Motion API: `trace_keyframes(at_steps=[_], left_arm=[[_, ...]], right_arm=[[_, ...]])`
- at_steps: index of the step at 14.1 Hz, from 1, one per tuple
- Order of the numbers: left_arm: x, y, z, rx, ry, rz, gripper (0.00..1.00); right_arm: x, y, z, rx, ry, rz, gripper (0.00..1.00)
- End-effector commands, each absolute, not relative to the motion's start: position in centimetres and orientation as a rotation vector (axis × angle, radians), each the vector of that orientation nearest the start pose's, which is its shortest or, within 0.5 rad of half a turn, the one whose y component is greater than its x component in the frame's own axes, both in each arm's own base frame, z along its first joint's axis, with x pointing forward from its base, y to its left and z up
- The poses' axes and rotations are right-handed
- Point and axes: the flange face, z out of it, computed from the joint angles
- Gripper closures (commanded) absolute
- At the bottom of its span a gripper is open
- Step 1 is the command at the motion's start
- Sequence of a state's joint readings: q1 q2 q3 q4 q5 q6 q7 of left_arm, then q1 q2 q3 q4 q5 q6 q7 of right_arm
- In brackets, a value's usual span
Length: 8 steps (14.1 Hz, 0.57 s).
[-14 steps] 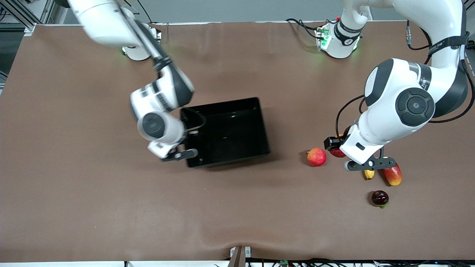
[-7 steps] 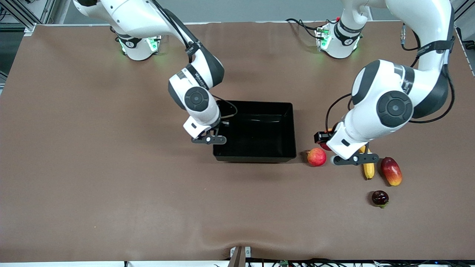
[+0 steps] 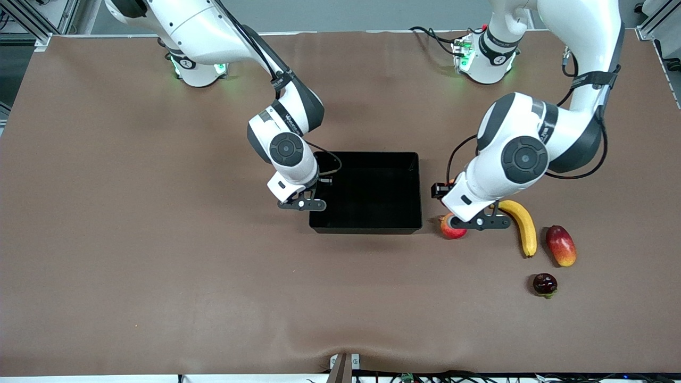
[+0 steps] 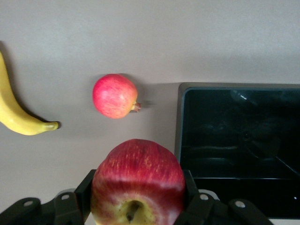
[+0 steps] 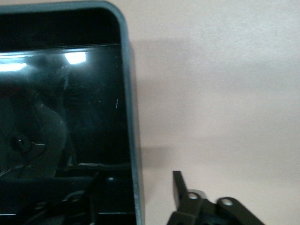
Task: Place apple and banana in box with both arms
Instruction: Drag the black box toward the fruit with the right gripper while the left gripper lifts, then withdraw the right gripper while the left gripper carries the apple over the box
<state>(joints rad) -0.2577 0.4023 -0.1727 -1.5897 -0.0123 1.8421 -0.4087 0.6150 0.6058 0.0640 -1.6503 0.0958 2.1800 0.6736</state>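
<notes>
My left gripper [image 3: 481, 221] is shut on the apple [image 4: 138, 173], red with a yellowish stem end. It hangs over the table between the box [image 3: 366, 231] and the banana [image 3: 524, 226]. The front view hides the apple under the hand. The banana lies on the table and also shows in the left wrist view [image 4: 16, 117]. The black box is empty. My right gripper [image 3: 302, 205] is open at the box wall at the right arm's end. In the right wrist view, one finger [image 5: 179, 185] is outside the wall [image 5: 133, 140] and the other is inside.
A pinkish-red round fruit with a nub [image 3: 449, 230] sits right beside the box, under my left hand [image 4: 115, 96]. A red-yellow mango [image 3: 561, 246] lies beside the banana. A dark round fruit [image 3: 545, 284] sits nearer the front camera.
The right gripper has slid the box toward the left arm's end and squared it up. The left arm has carried the apple toward the box, uncovering the banana.
</notes>
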Motion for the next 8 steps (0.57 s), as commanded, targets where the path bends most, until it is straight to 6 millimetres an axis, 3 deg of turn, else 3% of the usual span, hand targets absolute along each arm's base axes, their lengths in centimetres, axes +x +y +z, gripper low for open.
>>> trace_keyframes(at_steps=[1, 4, 7, 8], left_arm=[[58.2, -28.5, 39.3, -3.176, -0.068, 0.232, 1.0], [56.9, -32.0, 37.6, -3.181, -0.154, 0.23, 1.0], [55.5, -35.7, 35.3, -3.164, -0.266, 0.216, 1.0], [55.0, -36.7, 34.2, -3.161, -0.29, 0.217, 1.0]], right_arm=[[54.0, 40.4, 29.4, -3.075, 0.141, 0.195, 0.0], [55.8, 36.5, 33.3, -3.074, 0.1, 0.201, 0.0], [59.1, 29.6, 38.3, -3.042, 0.043, 0.115, 0.0], [60.2, 26.1, 39.5, -3.042, 0.023, 0.123, 0.0]])
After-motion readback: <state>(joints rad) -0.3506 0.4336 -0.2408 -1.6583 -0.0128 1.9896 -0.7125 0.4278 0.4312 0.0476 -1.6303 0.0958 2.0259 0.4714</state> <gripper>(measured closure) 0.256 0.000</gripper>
